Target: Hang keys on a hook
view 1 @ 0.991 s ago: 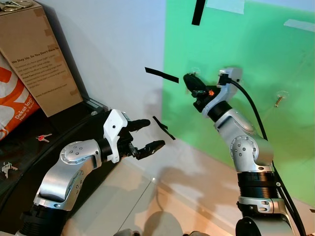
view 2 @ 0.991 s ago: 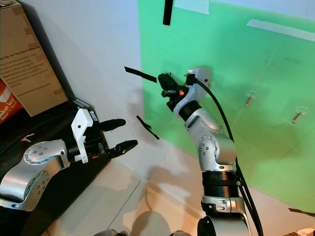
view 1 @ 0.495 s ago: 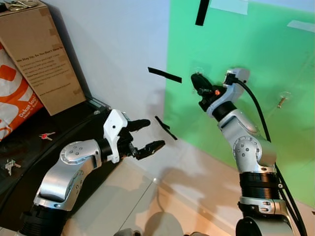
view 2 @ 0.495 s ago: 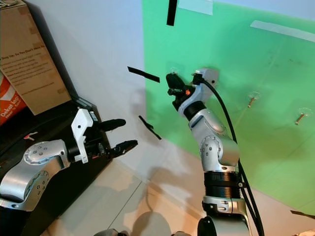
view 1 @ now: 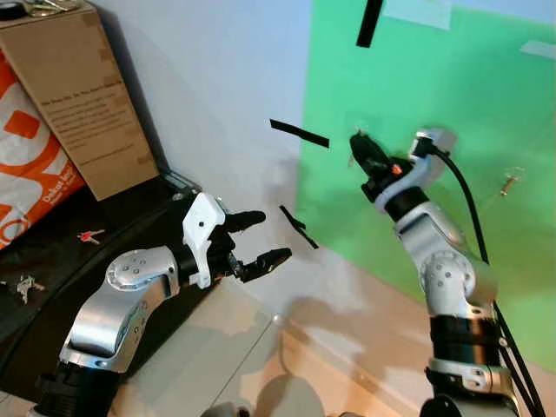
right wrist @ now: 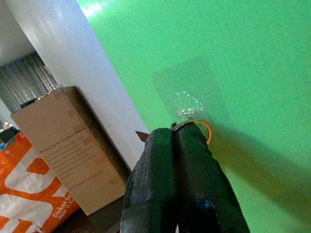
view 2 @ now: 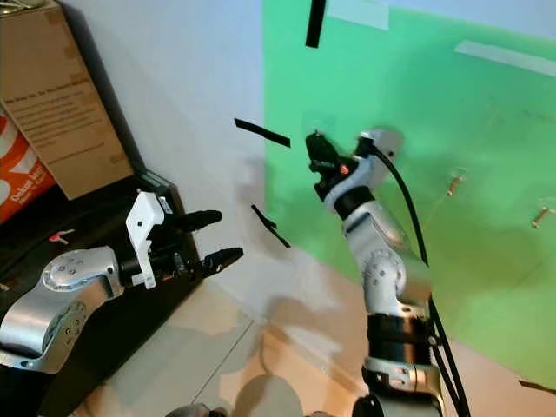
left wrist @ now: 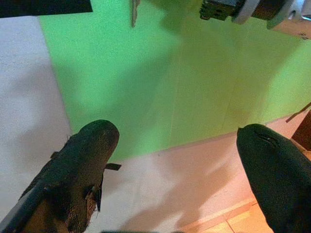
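Note:
My right gripper point(view 1: 359, 146) is raised against the green wall point(view 1: 452, 104), shut on a gold key ring point(right wrist: 204, 129). The ring sits right at a clear stick-on hook point(right wrist: 189, 105); I cannot tell if it is over the hook. In the left wrist view a grey key blade point(left wrist: 134, 11) hangs in front of the green wall, close to the right arm point(left wrist: 252, 8). My left gripper point(view 1: 272, 235) is held low in front of the white wall, open and holding nothing.
Two more clear hooks point(view 2: 454, 182) point(view 2: 543, 213) are on the green wall to the right. Black tape strips point(view 1: 298, 133) mark the wall. At left a black table point(view 1: 130, 217) carries a cardboard box point(view 1: 87, 95), an orange bag point(view 1: 26, 165), a red key point(view 1: 89, 234) and other keys point(view 1: 22, 283).
The head view has shifted, sliding the scene rightward. My right gripper has edged a little closer to the clear hook, still shut on the ring. The left arm has kept its pose.

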